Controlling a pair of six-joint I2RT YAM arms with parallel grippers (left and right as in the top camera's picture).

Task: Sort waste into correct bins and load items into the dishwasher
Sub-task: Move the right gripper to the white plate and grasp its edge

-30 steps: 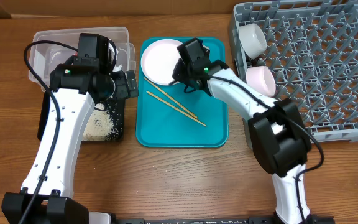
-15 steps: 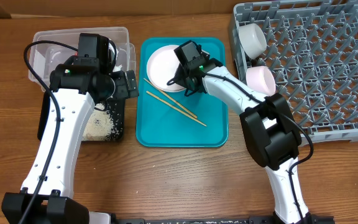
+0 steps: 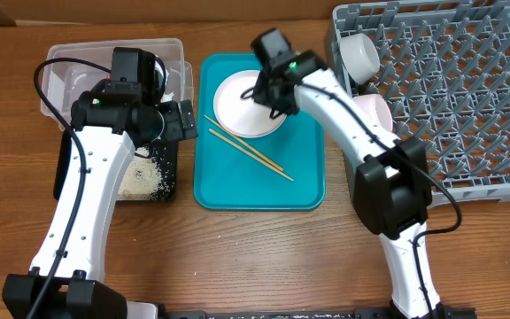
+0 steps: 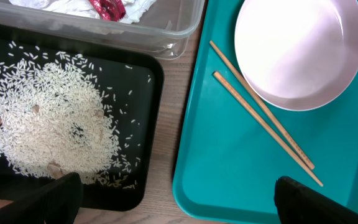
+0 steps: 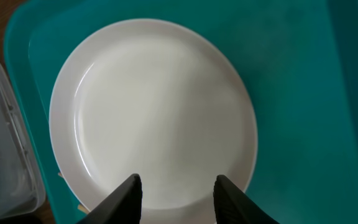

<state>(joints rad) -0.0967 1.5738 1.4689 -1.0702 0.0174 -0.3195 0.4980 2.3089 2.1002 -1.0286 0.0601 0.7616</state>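
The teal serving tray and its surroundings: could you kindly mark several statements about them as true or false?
The large round white plate lies on the teal serving tray. True.
The crinkled red wrapper sits on the teal tray. False: it is in the clear plastic tub.
Loose white rice grains lie on the flat black tray. True.
The two thin wooden chopsticks lie in the clear tub. False: they lie on the teal tray.
The right claw is open. True.
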